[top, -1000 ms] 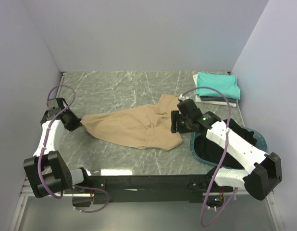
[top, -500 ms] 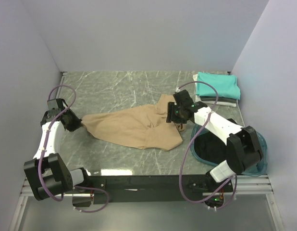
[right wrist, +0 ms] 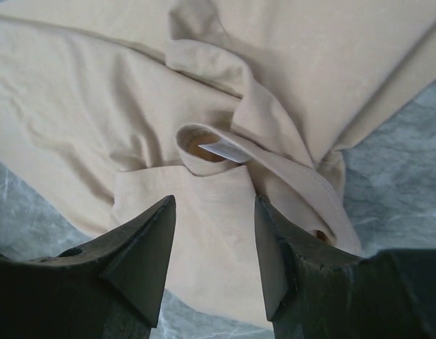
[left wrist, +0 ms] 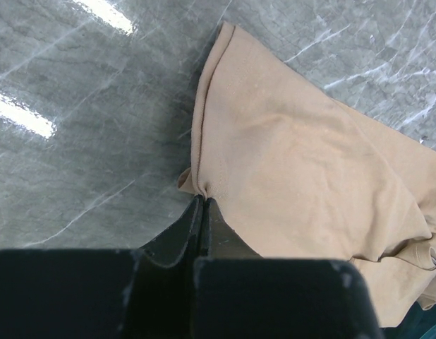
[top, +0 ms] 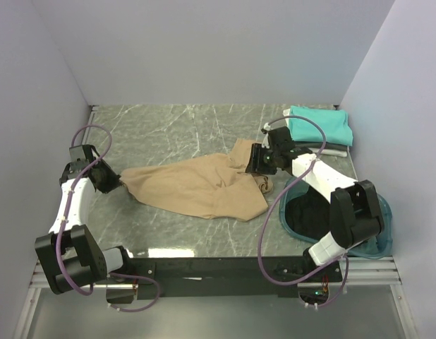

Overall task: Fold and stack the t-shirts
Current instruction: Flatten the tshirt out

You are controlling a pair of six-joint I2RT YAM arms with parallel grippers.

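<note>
Marble table (top: 183,127), left fingers (left wrist: 202,206) pinching tan t-shirt (top: 197,187), right fingers (top: 257,161) spread, teal basin (top: 384,212) nearby

Tan t-shirt (top: 197,187): was plain beige.
Neck label (right wrist: 219,150): was white.
Folded stack (top: 318,126): was teal on top, white and grey below.
Table (top: 176,131): was grey-green marble, white-veined.
Basin (top: 385,215): was teal.
Walls (top: 204,49): were pale lilac.

One camera sits high behind the two white arms (top: 68,203) and looks down on the whole grey marble desk (top: 176,127). Two sit close behind the left fingers (left wrist: 179,236) and right fingers (right wrist: 144,240), looking down past them. All see the soft tan cloth t-shirt (top: 190,187).
</note>
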